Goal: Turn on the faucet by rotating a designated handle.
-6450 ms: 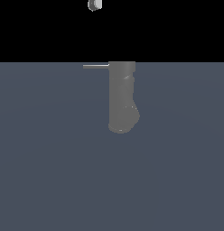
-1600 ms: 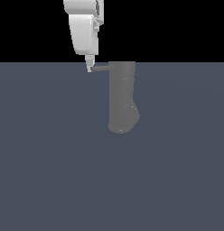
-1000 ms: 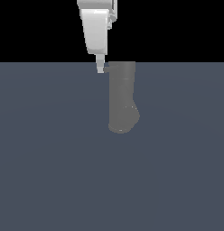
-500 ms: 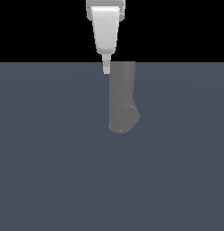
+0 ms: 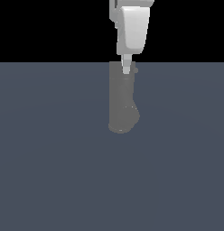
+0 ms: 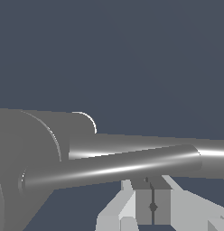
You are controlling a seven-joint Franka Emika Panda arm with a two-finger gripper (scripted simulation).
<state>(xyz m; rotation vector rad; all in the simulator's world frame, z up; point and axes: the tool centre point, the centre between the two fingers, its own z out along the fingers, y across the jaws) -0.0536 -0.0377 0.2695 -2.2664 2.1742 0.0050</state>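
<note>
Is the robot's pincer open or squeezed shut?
Shut. In the wrist view the pincer has its two pads pressed together, with only a thin seam between them and nothing held. It sits right beside the handle of the faucet.

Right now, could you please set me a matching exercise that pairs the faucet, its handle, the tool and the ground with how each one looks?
Things:
1. faucet
2. handle
3. tool
4. ground

Looks:
A. white, shut
B. flat blue-grey expanse
C. thick matte grey column
D. thin shiny grey rod

Pairs: 1-C, 2-D, 3-A, 4-B
</note>
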